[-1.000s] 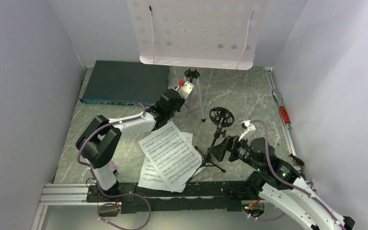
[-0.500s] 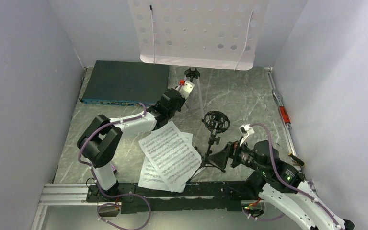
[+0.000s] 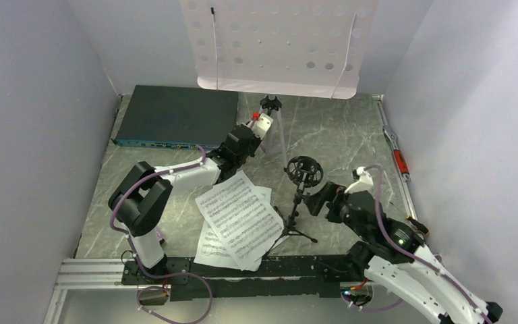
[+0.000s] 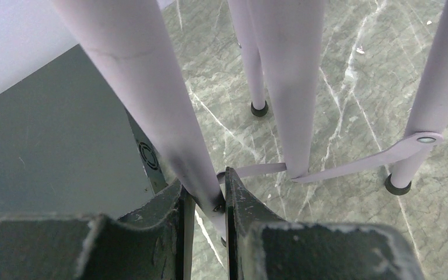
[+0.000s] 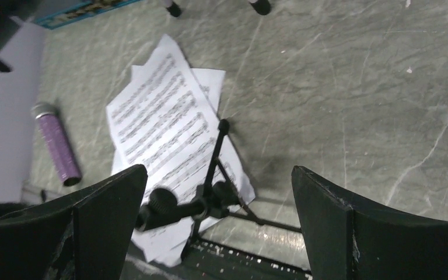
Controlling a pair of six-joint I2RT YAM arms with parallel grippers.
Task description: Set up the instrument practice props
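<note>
The pale lilac music stand stands at the back on tripod legs. My left gripper is shut on one lilac leg, which is pinched between the fingertips. Two white sheet-music pages lie overlapping on the table and also show in the right wrist view. The small black mic stand stands upright just right of them. My right gripper is wide open beside its stem, touching nothing. The glittery purple microphone lies left of the pages.
A flat dark box with a blue front edge lies at the back left, close to the held leg. A red-handled tool lies along the right wall. The metal rail runs along the near edge, under one mic stand foot.
My right gripper has shifted a little and turned, still to the right of the mic stand. The stand went from tilted to upright, its ring shifting left. The left arm has not moved.
</note>
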